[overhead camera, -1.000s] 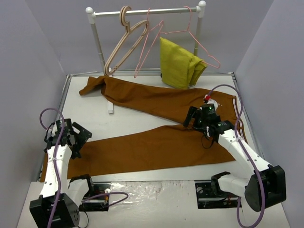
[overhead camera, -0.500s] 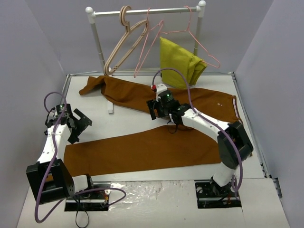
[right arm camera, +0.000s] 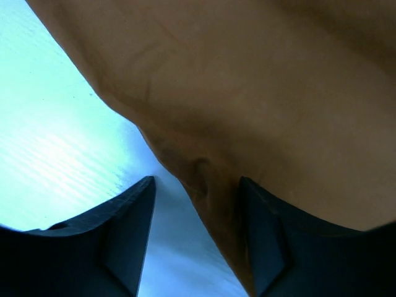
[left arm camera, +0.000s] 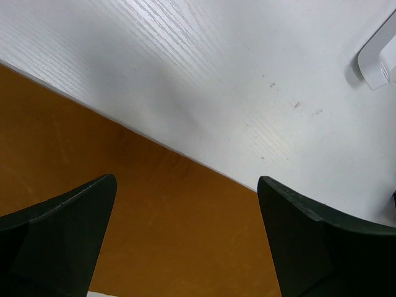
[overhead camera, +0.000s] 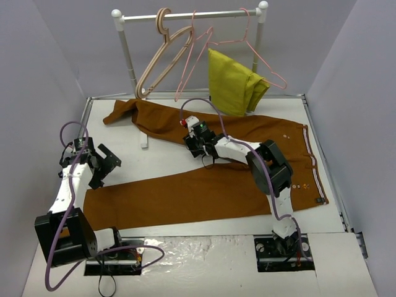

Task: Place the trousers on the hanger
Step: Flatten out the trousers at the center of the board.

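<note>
Rust-brown trousers (overhead camera: 204, 185) lie flat on the white desk (overhead camera: 167, 161), and they cover most of its width. The waistband with the pale striped trim is at the right edge of the desk. From there the two legs open like a letter V. One leg runs along the near edge toward the near-left corner, and the other leg goes to the far-left corner.

Close to the left edge, the left claw (left arm camera: 185, 182) hangs above the end of the near leg. Its two dark fingers stand wide apart and hold nothing. In the left wrist view, the slanted edge of the cloth passes under them, with bare desk behind it.

More to the middle of the desk, the right arm reaches to the far leg. The right claw (right arm camera: 197, 185) is low over the lower border of this leg. Its fingers are also apart, and a small fold of the cloth edge sits in the gap between them. I cannot tell if they touch the cloth.

At the far edge stands a white rail (overhead camera: 192, 14). On it hang a beige wooden hanger (overhead camera: 158, 65), then the pink wire hanger (overhead camera: 189, 62), which carries nothing, and to the right a second pink hanger (overhead camera: 267, 62) with a folded mustard-yellow garment (overhead camera: 232, 80) on it.
</note>
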